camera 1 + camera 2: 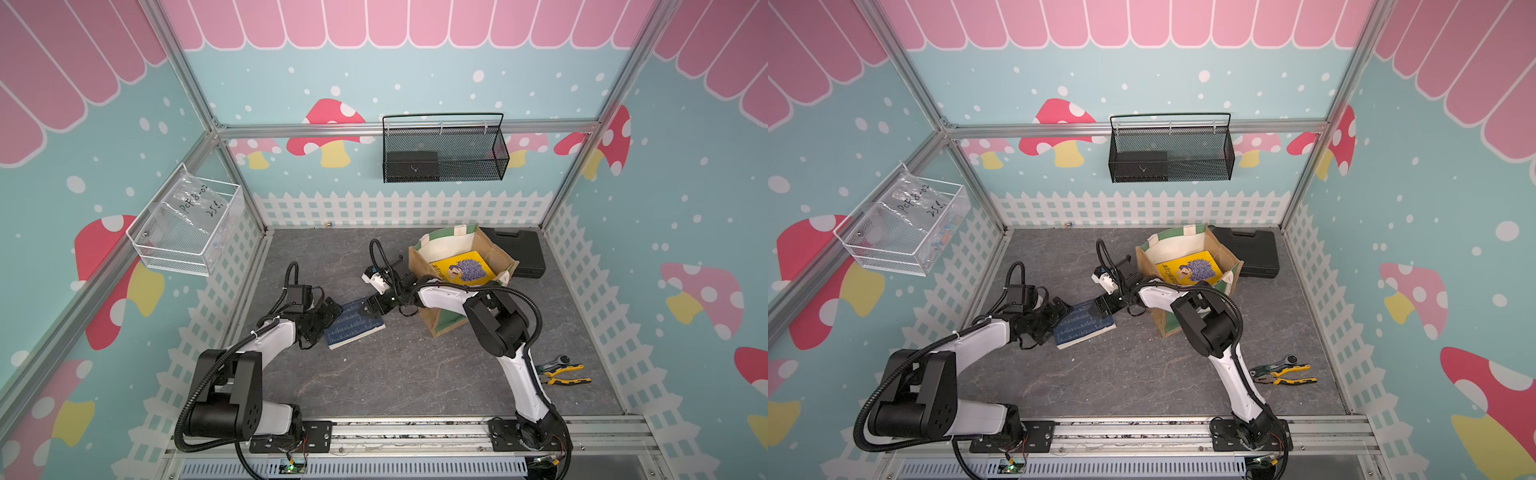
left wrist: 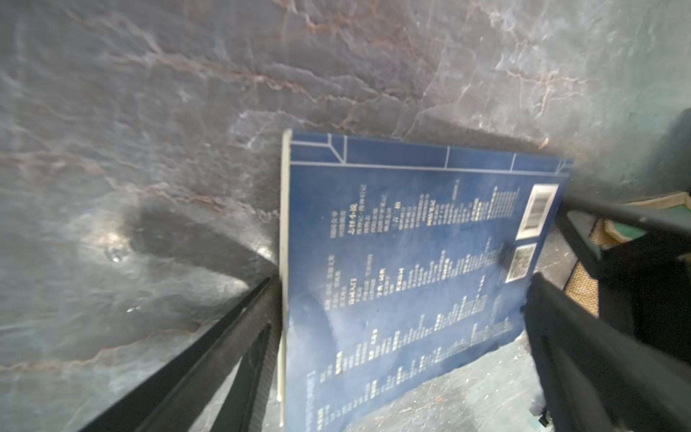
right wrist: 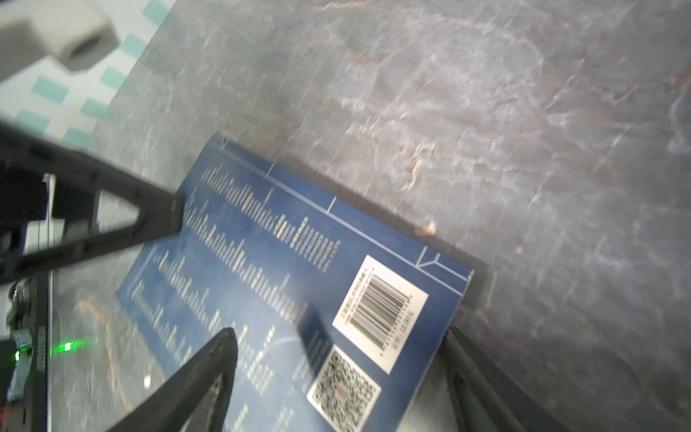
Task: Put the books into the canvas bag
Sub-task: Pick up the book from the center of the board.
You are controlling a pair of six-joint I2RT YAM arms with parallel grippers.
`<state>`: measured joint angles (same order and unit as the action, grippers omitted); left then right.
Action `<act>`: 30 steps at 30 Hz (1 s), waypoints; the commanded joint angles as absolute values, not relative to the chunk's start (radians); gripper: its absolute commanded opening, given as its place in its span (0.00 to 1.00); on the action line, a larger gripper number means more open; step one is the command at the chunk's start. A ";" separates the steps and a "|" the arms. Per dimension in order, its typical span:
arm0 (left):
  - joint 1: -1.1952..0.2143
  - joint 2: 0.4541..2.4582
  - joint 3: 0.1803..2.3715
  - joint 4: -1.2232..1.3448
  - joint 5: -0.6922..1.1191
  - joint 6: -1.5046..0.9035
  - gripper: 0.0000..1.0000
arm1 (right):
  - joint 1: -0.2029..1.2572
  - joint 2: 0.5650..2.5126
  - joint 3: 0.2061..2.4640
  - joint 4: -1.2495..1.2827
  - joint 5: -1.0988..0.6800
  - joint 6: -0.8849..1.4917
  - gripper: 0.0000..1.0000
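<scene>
A blue book [image 1: 353,324] [image 1: 1084,326] is seen lying flat on the table [image 1: 395,374], back cover up, left of centre in both top views. Its barcode and code square are legible in the right wrist view [image 3: 280,280].

The left gripper [image 1: 330,311] is placed at the book's left end. In the left wrist view its fingers [image 2: 239,336] are spread wide and straddle the book [image 2: 404,280] across its width. Contact with the edges cannot be told.

The right gripper [image 1: 374,305] is placed at the book's upper right corner. In the right wrist view one finger [image 3: 209,374] is seen over the cover and the other [image 3: 471,366] just beside the barcode edge. They are set well apart with that end of the book between them, and no clamping is seen.

The bag [image 1: 492,245] [image 1: 1221,249] is found upright and open-mouthed, right of centre toward the back wall, well apart from the blue book. A yellow book [image 1: 461,268] is seen lying inside it. The right arm crosses in front of the bag.

A black case [image 1: 519,249] is noted just behind the bag, and pliers [image 1: 565,374] at the lower right of the table. A mesh basket [image 1: 444,153] is hung on the back wall and a wire basket [image 1: 187,224] on the left wall.
</scene>
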<state>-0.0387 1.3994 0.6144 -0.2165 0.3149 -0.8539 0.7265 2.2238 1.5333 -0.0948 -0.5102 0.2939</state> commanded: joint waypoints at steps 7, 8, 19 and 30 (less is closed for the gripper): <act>-0.043 1.323 0.546 -0.078 0.435 -0.877 0.61 | 0.752 2.208 1.503 -0.038 -0.689 0.279 0.84; -0.043 1.318 0.546 -0.079 0.442 -0.877 0.55 | 0.752 2.213 1.504 -0.039 -0.690 0.280 0.84; -0.036 1.172 0.587 -0.250 0.373 -0.831 0.00 | 0.746 2.171 1.497 -0.053 -0.673 0.263 0.85; 0.006 0.943 0.798 -0.492 0.472 -0.584 0.00 | 0.711 1.848 1.442 -0.077 -0.649 0.260 0.95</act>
<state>0.0021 0.9810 0.7422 -0.4408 0.3759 -0.6807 0.7197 1.9369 1.4483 -0.0925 -0.6220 0.2771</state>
